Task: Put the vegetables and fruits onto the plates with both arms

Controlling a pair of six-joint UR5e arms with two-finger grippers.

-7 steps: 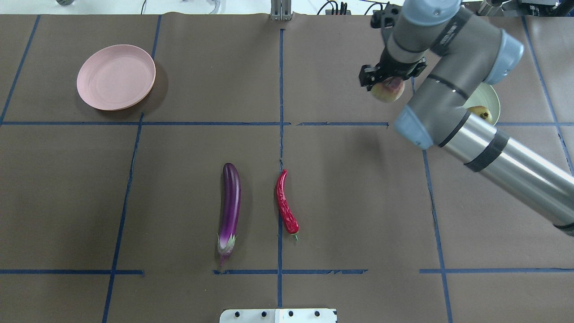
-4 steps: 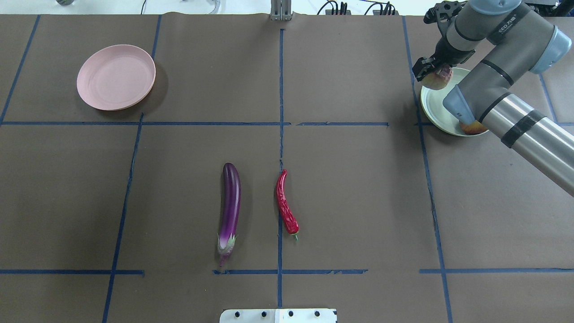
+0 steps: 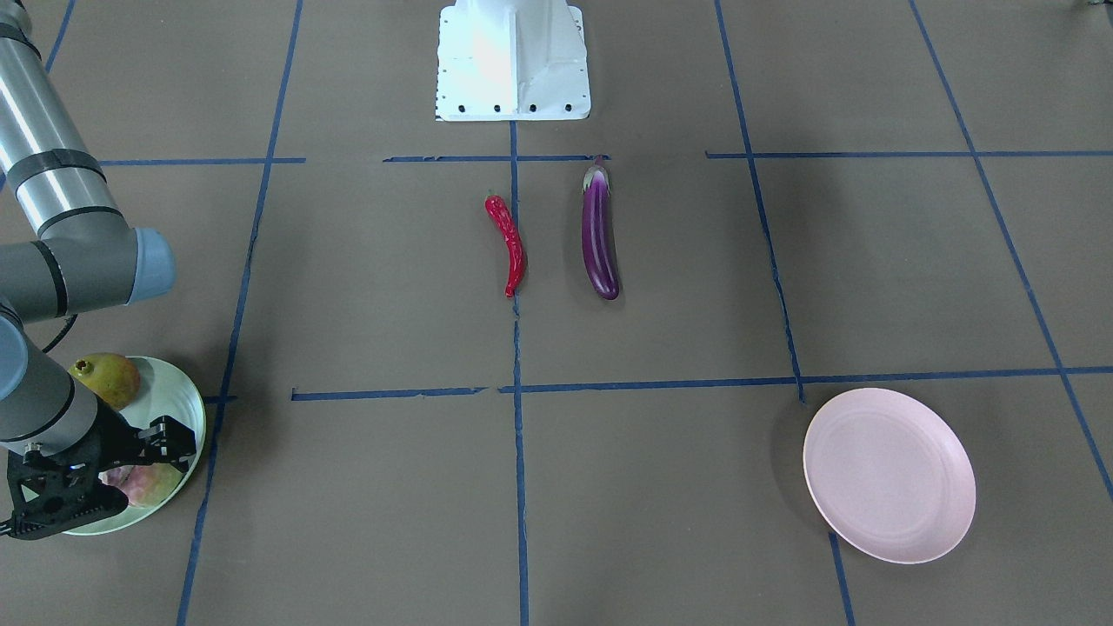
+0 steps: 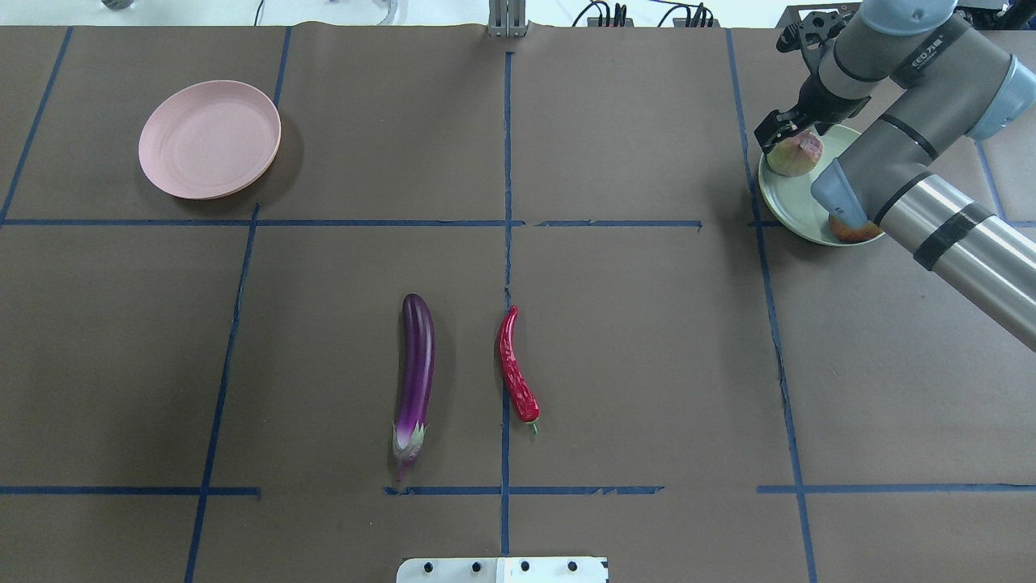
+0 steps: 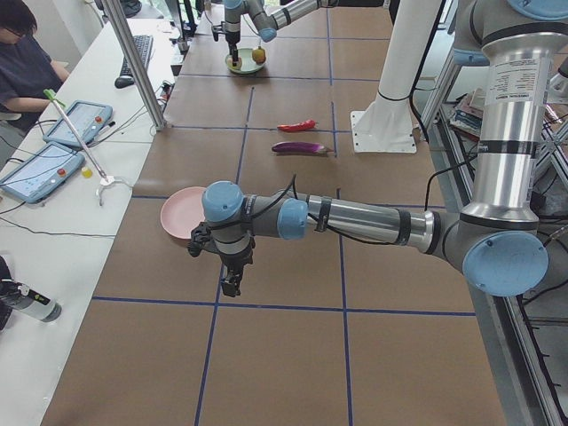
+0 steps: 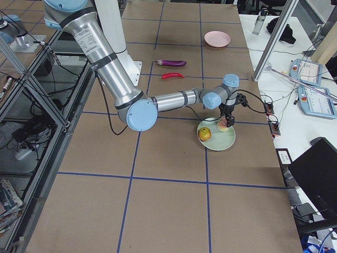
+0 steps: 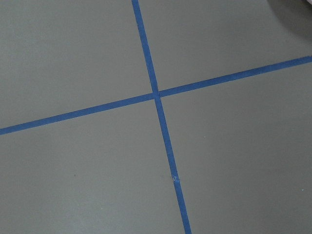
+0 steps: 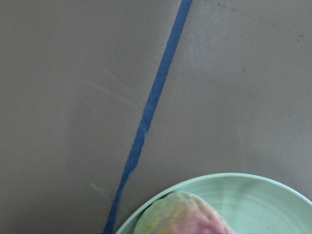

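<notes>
The peach lies on the far left part of the mint plate. The pomegranate lies on the plate's near side, half hidden under the arm in the overhead view. My right gripper hangs just over the peach with its jaws open around it; the right wrist view shows the peach on the plate. The eggplant and chili lie side by side mid-table. The pink plate is empty. My left gripper shows only in the exterior left view, beyond the pink plate; it is open.
The white robot base stands at the table's near edge. Blue tape lines grid the brown table cover. A side desk with tablets, a metal post and a seated person lies along the far side.
My right arm carried the peach rightward to the mint plate and lowered it. The peach now sits lower, on the plate. Eggplant, chili and pink plate have not moved.
</notes>
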